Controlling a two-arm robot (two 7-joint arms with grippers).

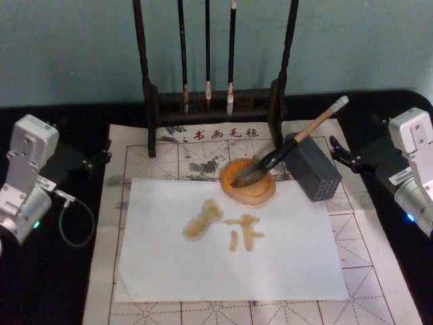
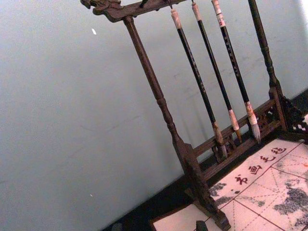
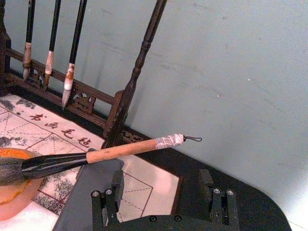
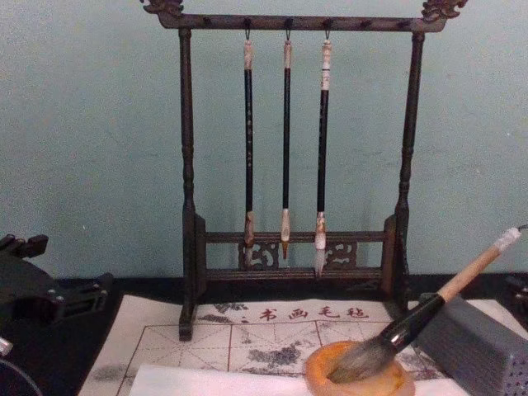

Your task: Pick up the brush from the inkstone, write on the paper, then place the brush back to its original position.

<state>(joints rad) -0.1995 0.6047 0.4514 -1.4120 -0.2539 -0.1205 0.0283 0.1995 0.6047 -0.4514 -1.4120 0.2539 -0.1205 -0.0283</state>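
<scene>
Brush (image 1: 298, 139) rests in inkstone (image 1: 250, 196), just ahead of right gripper (image 3: 161, 187) | jaws parted, empty | left gripper (image 1: 95, 160) parked, open and empty

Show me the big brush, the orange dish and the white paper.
brush (image 1: 316, 122): head view, on its tan wooden handle.
inkstone (image 1: 252, 198): head view, on the near rim of the orange dish.
paper (image 1: 291, 264): head view, on a bare white part.

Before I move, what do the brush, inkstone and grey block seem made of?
Brush: tan wooden-looking handle, black glossy collar, grey-white hair head. Inkstone: amber, smooth thick rim, possibly resin or glazed ceramic. Grey block: matte, perforated end, likely plastic.
</scene>
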